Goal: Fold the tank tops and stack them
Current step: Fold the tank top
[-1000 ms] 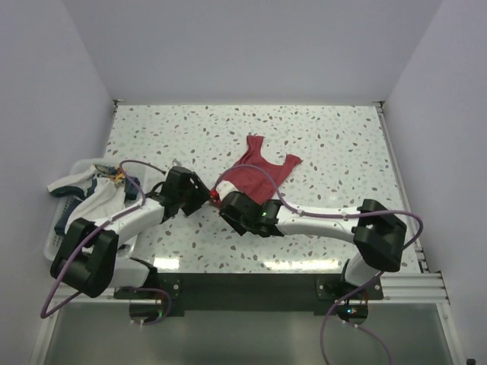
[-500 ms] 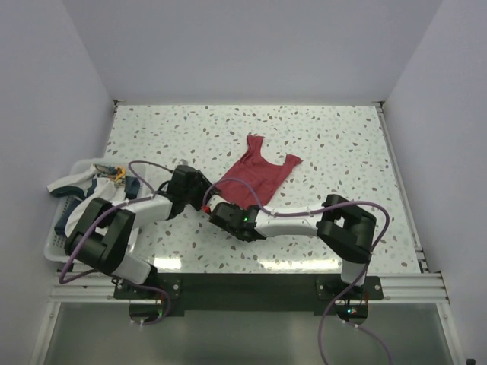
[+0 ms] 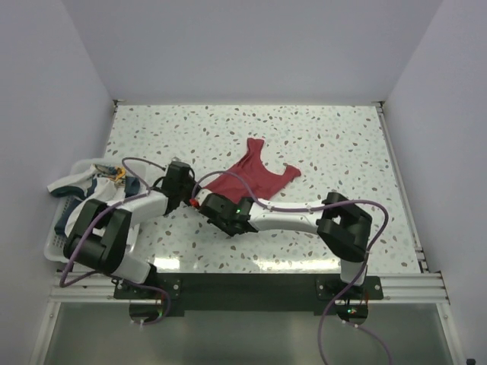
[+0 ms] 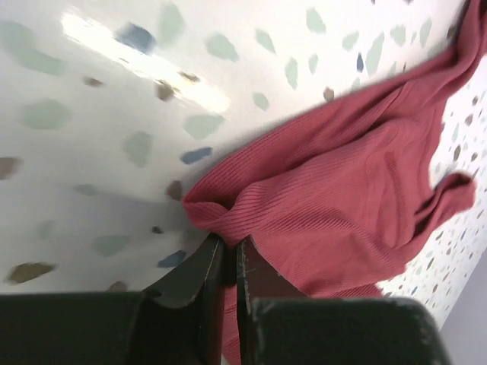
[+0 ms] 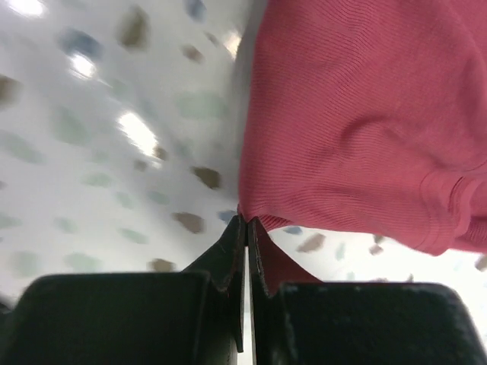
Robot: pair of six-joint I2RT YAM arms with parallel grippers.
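The dark red tank top [image 3: 255, 176] lies flat in the middle of the speckled table, straps toward the far side. Both grippers meet at its near-left hem. My left gripper [image 3: 192, 201] is shut on a bunched corner of the red cloth [image 4: 342, 190], which is pinched between its black fingertips [image 4: 226, 242]. Right beside it, my right gripper [image 3: 205, 204] is shut on the hem edge [image 5: 247, 222] of the same top [image 5: 365, 114]. The white tank top [image 3: 85, 192] with navy trim lies crumpled in a basket at the left.
The white basket [image 3: 55, 242] stands at the table's left edge, near the left arm's base. Purple cables loop over both arms. White walls close the table at the left, back and right.
Both grippers have gone from open to shut on the red top's near-left hem. Both arms have shifted slightly left, and the red cloth's near corner has bunched up between the fingers.
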